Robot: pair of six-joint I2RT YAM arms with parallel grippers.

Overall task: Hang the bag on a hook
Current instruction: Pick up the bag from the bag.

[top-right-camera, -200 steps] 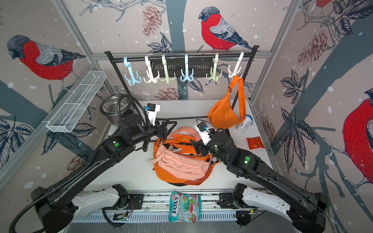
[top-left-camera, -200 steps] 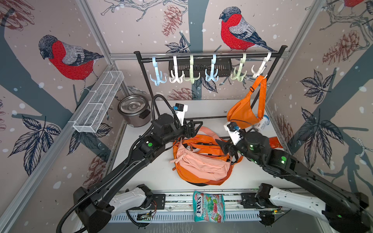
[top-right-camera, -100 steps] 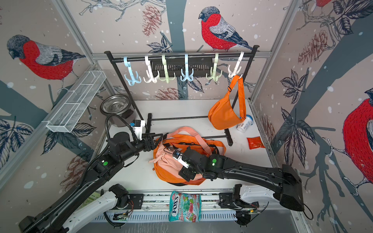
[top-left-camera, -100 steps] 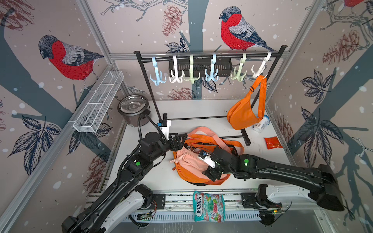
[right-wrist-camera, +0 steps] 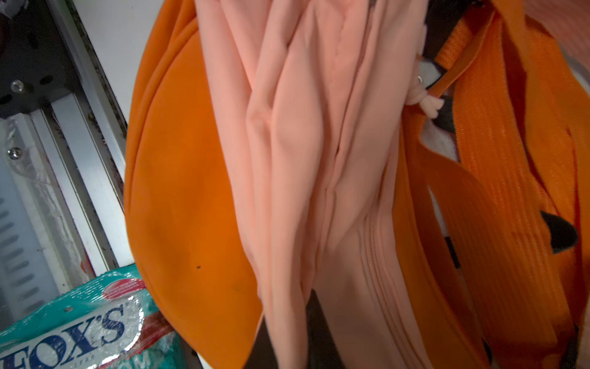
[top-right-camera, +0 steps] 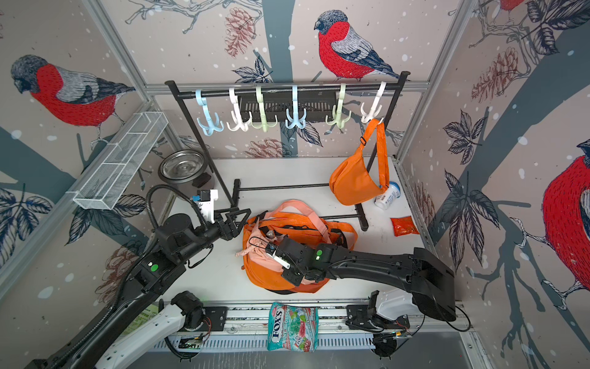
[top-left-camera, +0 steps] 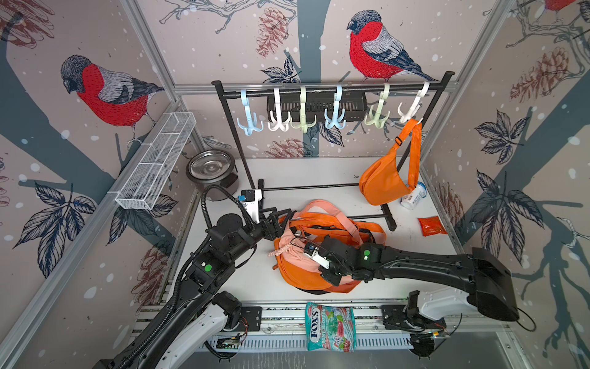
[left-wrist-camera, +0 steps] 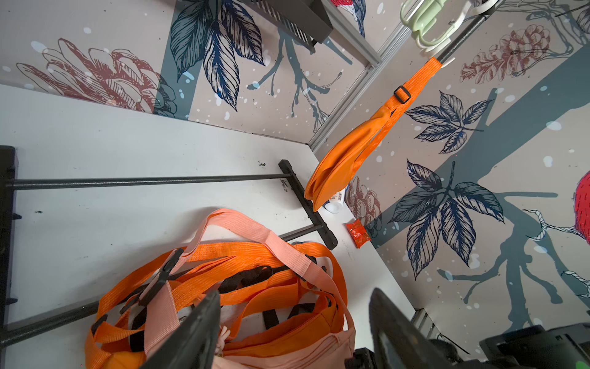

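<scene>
A peach bag (top-left-camera: 295, 252) (top-right-camera: 260, 252) lies on top of a pile of orange bags (top-left-camera: 297, 278) in the middle of the table. My right gripper (top-left-camera: 325, 273) (top-right-camera: 290, 274) is low at the pile's near side. In the right wrist view it (right-wrist-camera: 293, 338) is shut on a fold of the peach bag (right-wrist-camera: 303, 143). My left gripper (top-left-camera: 281, 219) (top-right-camera: 238, 220) (left-wrist-camera: 293, 322) stands open over the pile's left edge, above the tangled straps (left-wrist-camera: 255, 230), holding nothing. Several hooks (top-left-camera: 333, 118) hang from the black rail (top-left-camera: 319, 88) at the back.
Another orange bag (top-left-camera: 383, 182) (left-wrist-camera: 344, 159) hangs from the white hook (top-left-camera: 412, 111) at the rail's right end. The rack's foot bars (top-left-camera: 388, 217) lie behind the pile. A steel pot (top-left-camera: 210, 169), wire basket (top-left-camera: 156, 163), candy packet (top-left-camera: 330, 326), red sachet (top-left-camera: 431, 225) and white bottle (top-left-camera: 415, 196) sit around.
My right arm swung from the pile's right side down to its near side and its jaws closed on the peach bag. My left gripper drew back leftward, still open.
</scene>
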